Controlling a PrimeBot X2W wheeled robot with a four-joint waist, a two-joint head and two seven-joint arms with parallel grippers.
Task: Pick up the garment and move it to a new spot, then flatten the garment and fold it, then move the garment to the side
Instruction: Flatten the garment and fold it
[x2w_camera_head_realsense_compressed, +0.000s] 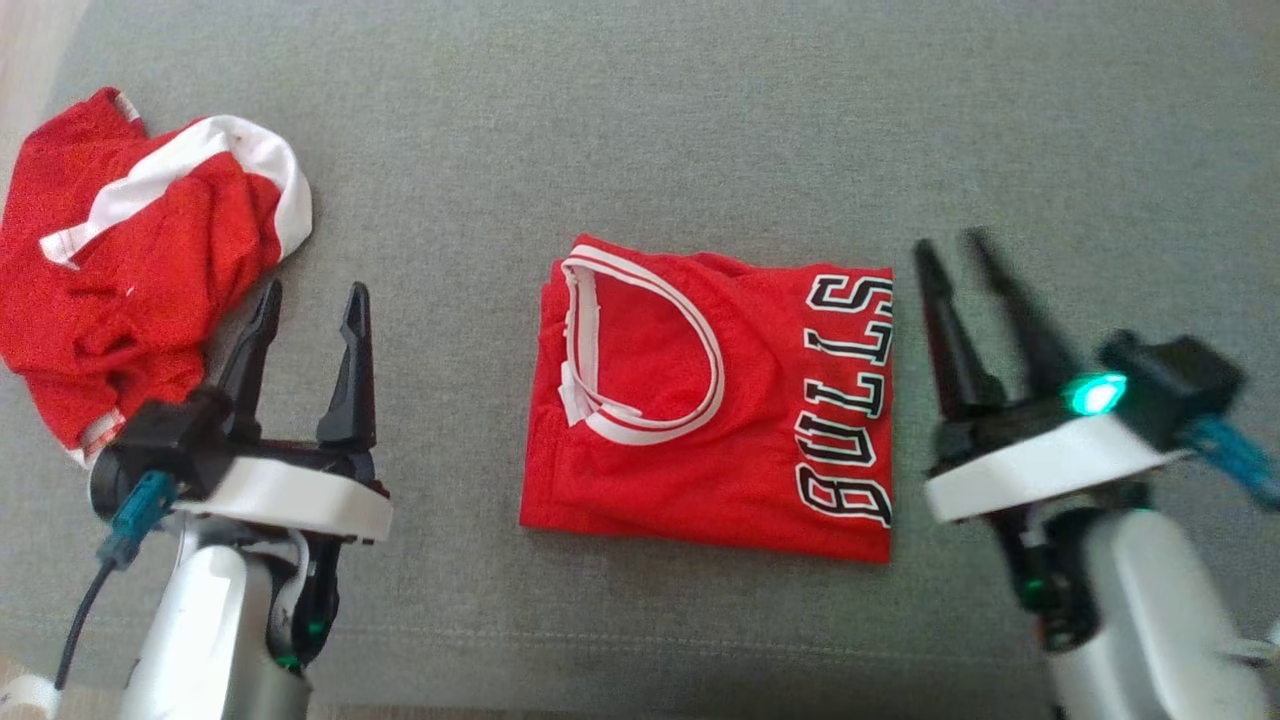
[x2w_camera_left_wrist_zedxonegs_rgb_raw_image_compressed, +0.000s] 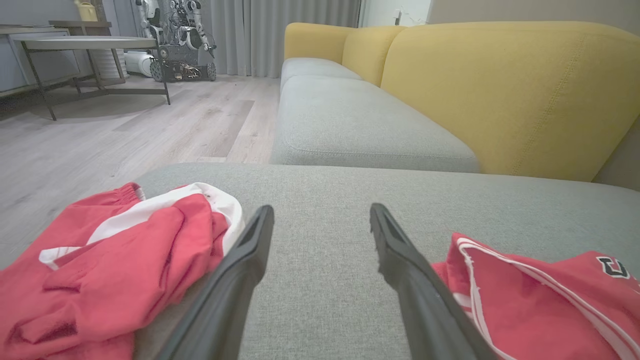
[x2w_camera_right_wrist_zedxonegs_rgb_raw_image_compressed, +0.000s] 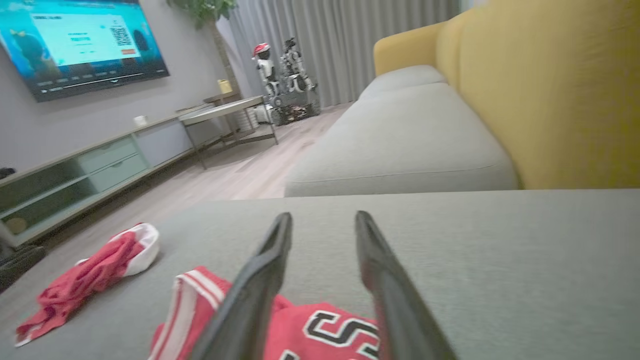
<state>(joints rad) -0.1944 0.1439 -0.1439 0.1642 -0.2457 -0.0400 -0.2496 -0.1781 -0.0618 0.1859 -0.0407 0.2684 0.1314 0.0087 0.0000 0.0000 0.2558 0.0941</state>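
- My left end effector (x2w_camera_head_realsense_compressed: 313, 295) is spread wide and empty, close beside the crumpled red garment (x2w_camera_head_realsense_compressed: 130, 270).
- My right end effector (x2w_camera_head_realsense_compressed: 950, 245) is released, fingers apart, just beside the lettered edge of the folded jersey (x2w_camera_head_realsense_compressed: 700, 400).
- The jersey lies flat mid grey cushion (x2w_camera_head_realsense_compressed: 640, 120), with bare fabric all around it.
- The head view's left edge cuts off the crumpled garment, and my right end effector looks blurred.

A grey fabric cushion (x2w_camera_head_realsense_compressed: 700, 120) carries two things. A folded red jersey (x2w_camera_head_realsense_compressed: 680, 460) lies mid-cushion. A crumpled red-and-white garment (x2w_camera_head_realsense_compressed: 130, 270) sits at its left edge.
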